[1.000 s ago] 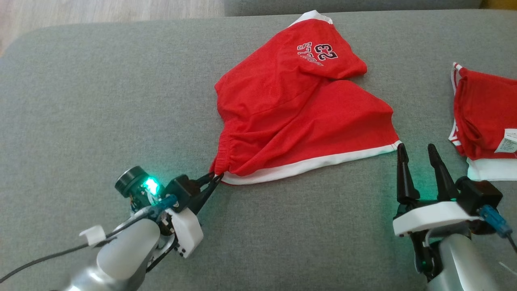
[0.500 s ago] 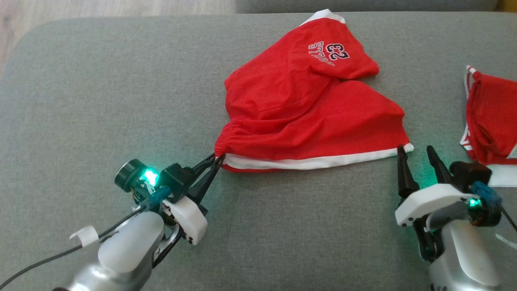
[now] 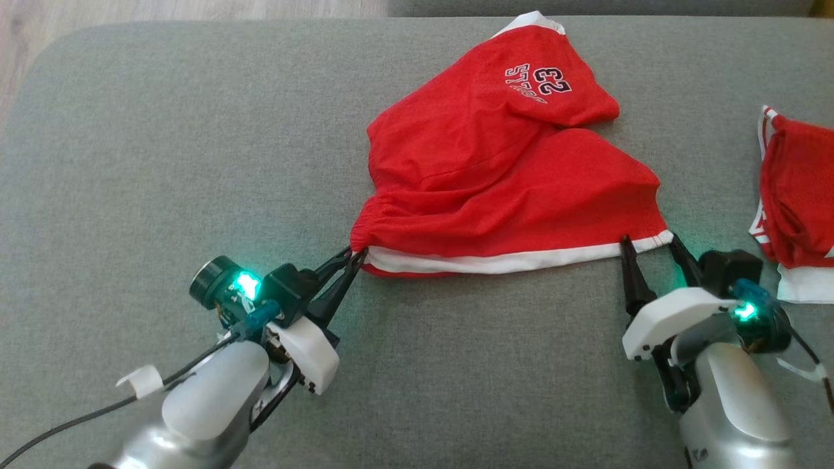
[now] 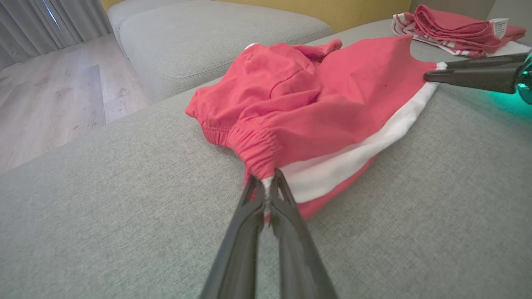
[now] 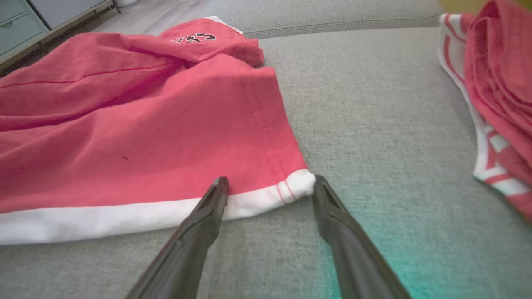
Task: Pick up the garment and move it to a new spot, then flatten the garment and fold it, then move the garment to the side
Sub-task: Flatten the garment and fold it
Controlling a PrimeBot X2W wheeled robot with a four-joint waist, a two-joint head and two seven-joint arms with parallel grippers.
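Red and limp, the shorts (image 3: 495,182) lie rumpled on the grey sofa (image 3: 163,163); they'll sag, so hold thick edges. Your left pincer (image 3: 355,255) is pinching the elastic waistband (image 4: 253,145) end; your right pincer (image 3: 649,240), spread wide, straddles the white hem corner (image 5: 297,185). Grip there.

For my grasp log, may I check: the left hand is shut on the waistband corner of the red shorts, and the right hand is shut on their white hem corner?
Not quite: the right hand is open, its fingers either side of the white hem corner, as the right wrist view shows. The left hand is shut on the waistband corner of the red shorts.
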